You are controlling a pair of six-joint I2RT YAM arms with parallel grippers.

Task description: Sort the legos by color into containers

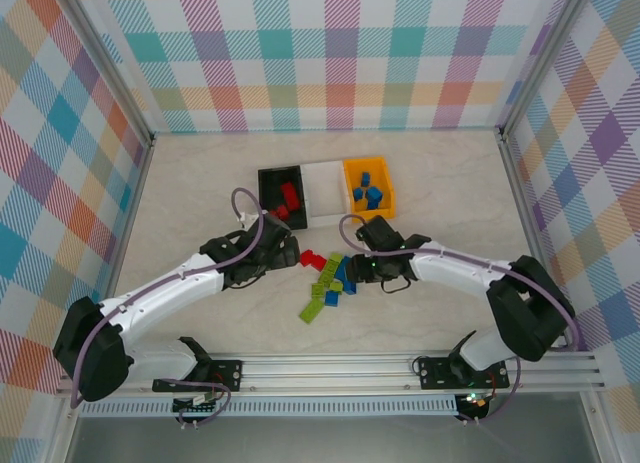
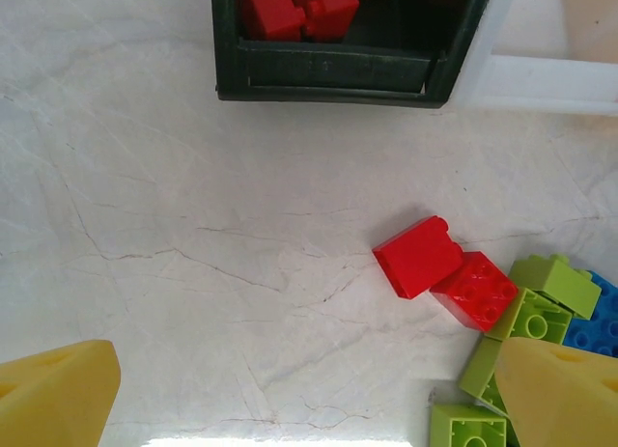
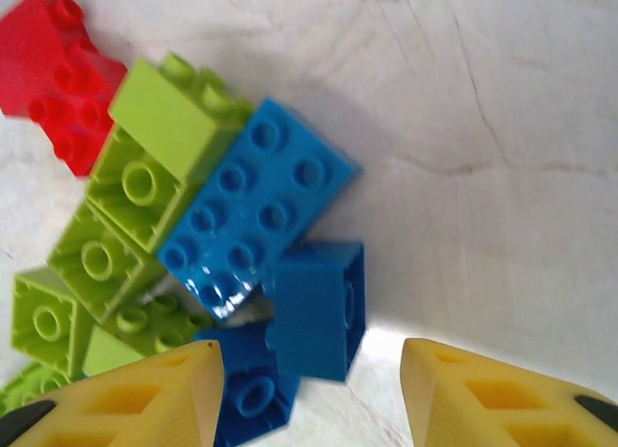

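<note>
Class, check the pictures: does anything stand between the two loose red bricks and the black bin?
Nothing visible does: only bare table separates the red bricks from the near wall of the black bin.

I saw red plastic bricks point(image 1: 290, 196) in the black rectangular plastic bin point(image 1: 267, 188) at mid-frame, and blue plastic bricks point(image 1: 371, 194) in the orange-yellow plastic bin point(image 1: 391, 197).

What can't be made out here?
- Red plastic bricks in the black plastic bin: left wrist view, top edge cuts them; count unclear.
- White plastic bin contents: left wrist view, frame edge crops it; top view washed out.
- Lowest blue plastic brick: right wrist view, yellow finger and another blue brick cover it.
</note>
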